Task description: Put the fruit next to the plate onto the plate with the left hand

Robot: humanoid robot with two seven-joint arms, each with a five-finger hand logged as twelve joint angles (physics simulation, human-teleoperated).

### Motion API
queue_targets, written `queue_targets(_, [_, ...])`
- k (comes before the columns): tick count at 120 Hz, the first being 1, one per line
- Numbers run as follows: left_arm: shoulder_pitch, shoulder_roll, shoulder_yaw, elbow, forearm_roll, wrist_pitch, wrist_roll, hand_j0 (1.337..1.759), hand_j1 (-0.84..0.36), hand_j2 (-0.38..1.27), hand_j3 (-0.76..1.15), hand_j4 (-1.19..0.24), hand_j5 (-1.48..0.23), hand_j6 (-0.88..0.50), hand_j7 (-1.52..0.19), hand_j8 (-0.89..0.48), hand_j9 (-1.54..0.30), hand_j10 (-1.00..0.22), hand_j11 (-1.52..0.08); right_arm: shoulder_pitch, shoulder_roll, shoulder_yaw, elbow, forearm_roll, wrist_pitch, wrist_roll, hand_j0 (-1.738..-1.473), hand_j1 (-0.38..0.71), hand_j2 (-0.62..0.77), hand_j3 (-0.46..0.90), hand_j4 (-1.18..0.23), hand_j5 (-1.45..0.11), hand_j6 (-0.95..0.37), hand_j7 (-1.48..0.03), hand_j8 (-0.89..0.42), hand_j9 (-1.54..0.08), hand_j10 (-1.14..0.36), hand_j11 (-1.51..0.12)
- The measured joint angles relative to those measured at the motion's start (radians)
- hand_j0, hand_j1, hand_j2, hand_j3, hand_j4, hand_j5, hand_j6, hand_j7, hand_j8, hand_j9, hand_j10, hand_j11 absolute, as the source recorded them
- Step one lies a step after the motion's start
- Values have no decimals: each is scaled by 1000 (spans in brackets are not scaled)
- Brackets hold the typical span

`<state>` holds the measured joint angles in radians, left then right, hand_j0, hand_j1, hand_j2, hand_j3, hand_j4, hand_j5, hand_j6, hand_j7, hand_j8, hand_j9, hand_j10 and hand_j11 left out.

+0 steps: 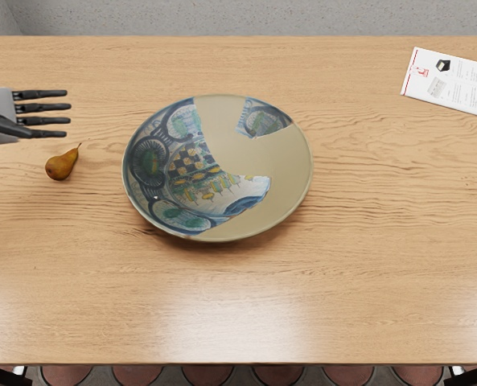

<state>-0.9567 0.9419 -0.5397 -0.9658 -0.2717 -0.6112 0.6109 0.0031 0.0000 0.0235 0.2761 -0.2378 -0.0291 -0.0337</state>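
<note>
Now left hand (14,113) near pear (61,165), fingers (45,94) straight.

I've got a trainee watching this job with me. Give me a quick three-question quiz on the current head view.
1. True or false: the pear lies on the plate.
2. Multiple choice: the left hand is
A) shut on the pear
B) open, fingers stretched out, holding nothing
C) resting on the plate
3. Fill in: the printed paper sheet lies near the far ____ corner of the table, as seen in the picture.

Key
1. False: the pear lies on the table to the left of the plate, apart from it.
2. B
3. right
</note>
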Motion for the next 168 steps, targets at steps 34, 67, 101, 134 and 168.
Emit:
queue_targets(34, [-4,-46,9,8,25,-1,0,1658,305,6,0,-34,-47,-33,-47,-33,-47,-34,-47,0,0,0,0,0,0,0,-1658,-349,0,0,0,0,0,0,0,0,0,0])
queue_targets(67, [-158,-185,12,1,420,0,0,1658,306,6,0,-34,-46,-34,-46,-34,-46,-34,-46,0,0,0,0,0,0,0,-1658,-349,0,0,0,0,0,0,0,0,0,0])
queue_targets(101, [-151,-179,12,-258,998,61,0,1658,306,7,0,-38,-47,-38,-47,-38,-47,-37,-47,0,0,0,0,0,0,0,-1658,-349,0,0,0,0,0,0,0,0,0,0])
queue_targets(134, [-94,-207,88,-343,1334,423,0,1658,292,11,0,-53,-64,-54,-64,-54,-64,-52,-64,0,0,0,0,0,0,0,-1658,-349,0,0,0,0,0,0,0,0,0,0])
queue_targets(168, [-40,-242,218,-339,1497,649,0,1658,282,14,0,-63,-76,-65,-76,-64,-75,-62,-75,0,0,0,0,0,0,0,-1658,-349,0,0,0,0,0,0,0,0,0,0])
